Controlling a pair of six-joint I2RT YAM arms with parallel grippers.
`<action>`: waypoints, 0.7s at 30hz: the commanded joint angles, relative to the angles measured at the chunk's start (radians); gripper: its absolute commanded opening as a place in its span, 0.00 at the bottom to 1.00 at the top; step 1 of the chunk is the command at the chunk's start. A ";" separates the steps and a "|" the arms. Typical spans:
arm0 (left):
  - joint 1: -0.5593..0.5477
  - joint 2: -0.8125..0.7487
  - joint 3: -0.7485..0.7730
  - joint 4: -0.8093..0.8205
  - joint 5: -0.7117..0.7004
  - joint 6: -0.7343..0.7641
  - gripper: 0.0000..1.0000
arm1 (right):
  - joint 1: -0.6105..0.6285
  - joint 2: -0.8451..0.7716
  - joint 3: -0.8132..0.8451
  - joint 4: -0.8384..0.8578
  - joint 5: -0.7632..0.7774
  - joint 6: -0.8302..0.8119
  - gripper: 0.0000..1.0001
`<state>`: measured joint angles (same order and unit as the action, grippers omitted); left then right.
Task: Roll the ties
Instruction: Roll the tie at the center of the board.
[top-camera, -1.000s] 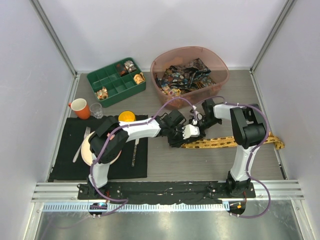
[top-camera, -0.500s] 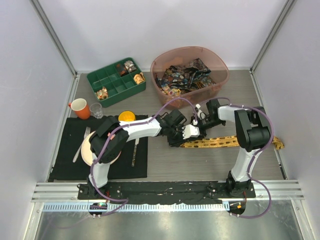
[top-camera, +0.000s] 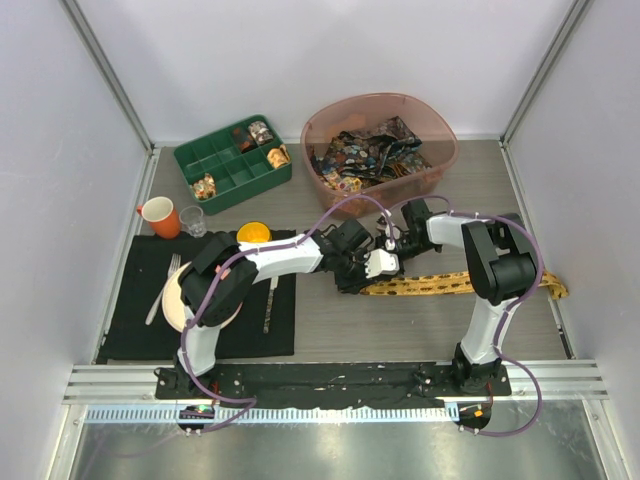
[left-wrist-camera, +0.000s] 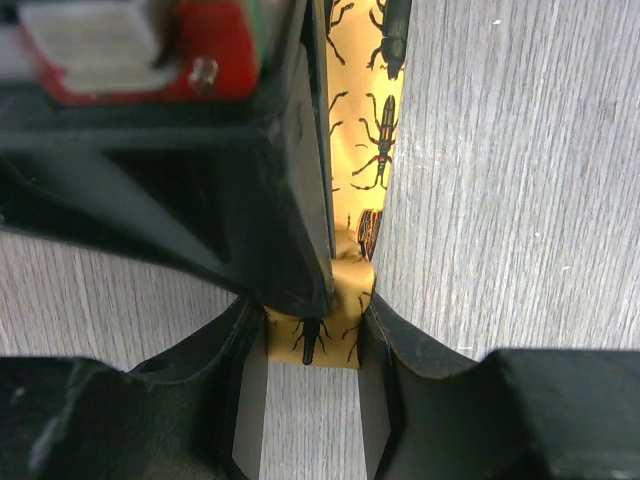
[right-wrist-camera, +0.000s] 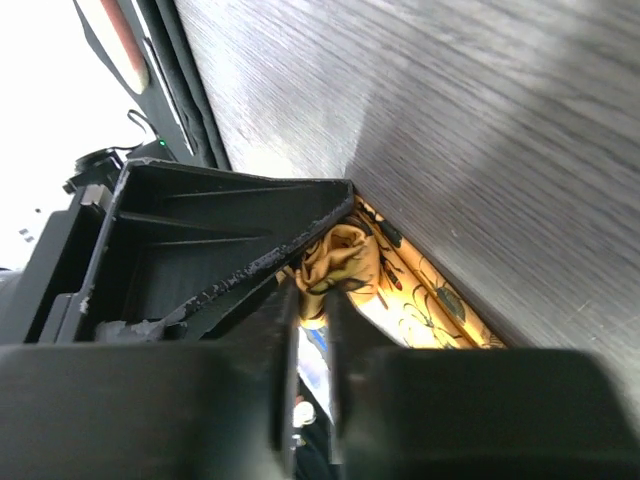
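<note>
The right hand (top-camera: 388, 250) has come back in toward the left hand (top-camera: 366, 278) after drawing slightly away from it a moment ago. The yellow tie (top-camera: 450, 284) lies where it did.

That tie, printed with dark insects, stretches flat across the wooden desk (top-camera: 400, 330) on the near side of the pink tub (top-camera: 440, 125), with its far end trailing off past the tub's right side. The left hand (left-wrist-camera: 312, 345) is clamped on the tie's other end (left-wrist-camera: 330, 330), with the folded fabric squeezed between its two fingers.

In the right wrist view, the right hand (right-wrist-camera: 310, 300) has its fingers drawn to a thin slit. A bunched fold of the tie (right-wrist-camera: 340, 260) sits right at their tips, against the left hand's black finger. I cannot tell whether they actually pinch the cloth.

The other ties (top-camera: 370, 150), dark with busy coloured prints, lie heaped inside the tub. A green compartment tray (top-camera: 232, 160) stands just left of the tub.
</note>
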<state>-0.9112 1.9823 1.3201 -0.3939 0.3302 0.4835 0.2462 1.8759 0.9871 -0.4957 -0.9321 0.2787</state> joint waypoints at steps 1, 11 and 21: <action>0.012 0.066 -0.045 -0.137 -0.095 0.014 0.00 | 0.007 -0.003 -0.007 -0.003 0.062 -0.036 0.01; 0.057 -0.010 -0.116 0.010 0.036 -0.069 0.64 | -0.008 0.026 -0.028 -0.070 0.252 -0.122 0.01; 0.132 -0.168 -0.475 0.734 0.194 -0.224 0.91 | -0.033 0.029 -0.019 -0.129 0.372 -0.173 0.01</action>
<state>-0.7971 1.8256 0.9546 0.0784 0.4629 0.3389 0.2180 1.8767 0.9829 -0.5747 -0.7986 0.1928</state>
